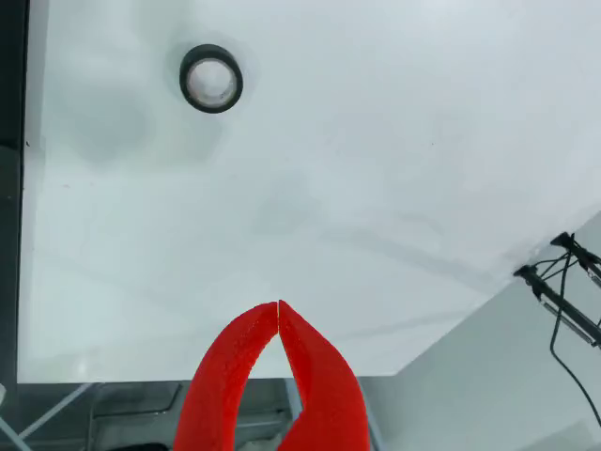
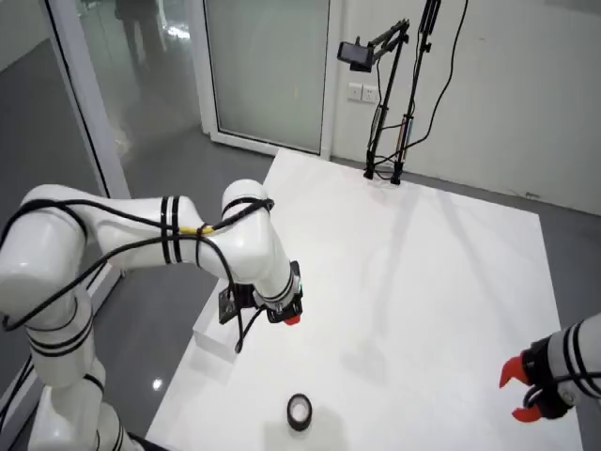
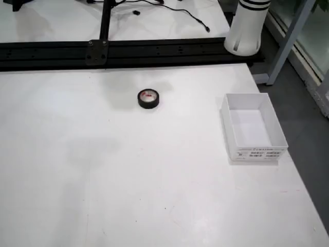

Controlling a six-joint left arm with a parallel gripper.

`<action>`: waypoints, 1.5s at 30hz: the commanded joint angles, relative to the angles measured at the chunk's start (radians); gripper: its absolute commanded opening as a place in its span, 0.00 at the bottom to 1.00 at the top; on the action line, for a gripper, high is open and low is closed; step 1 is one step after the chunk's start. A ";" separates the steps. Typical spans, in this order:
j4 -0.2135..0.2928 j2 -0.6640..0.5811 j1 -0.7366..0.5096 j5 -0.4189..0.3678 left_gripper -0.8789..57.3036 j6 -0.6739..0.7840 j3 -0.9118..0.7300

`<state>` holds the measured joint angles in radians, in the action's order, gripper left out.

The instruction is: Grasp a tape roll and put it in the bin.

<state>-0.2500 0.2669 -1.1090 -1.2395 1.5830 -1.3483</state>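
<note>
On the white table (image 3: 154,180) lies a tape roll (image 3: 148,98); jaws together, well apart from it.

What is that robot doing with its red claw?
The white robot arm is hovering above a white table with its red gripper pinched shut and holding nothing. A black tape roll lies flat on the table, untouched and off to one side of the gripper. A white bin sits at the table's edge and looks empty. So the tape has not been picked up yet.
</note>
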 commanded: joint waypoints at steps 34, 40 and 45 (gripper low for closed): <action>-0.003 -0.005 0.003 -0.001 0.01 0.000 -0.006; -0.020 0.029 0.002 -0.001 0.01 0.000 0.017; -0.011 0.135 0.026 -0.001 0.02 0.000 0.074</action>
<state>-0.2577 0.2701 -1.1008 -1.2412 1.5830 -1.3498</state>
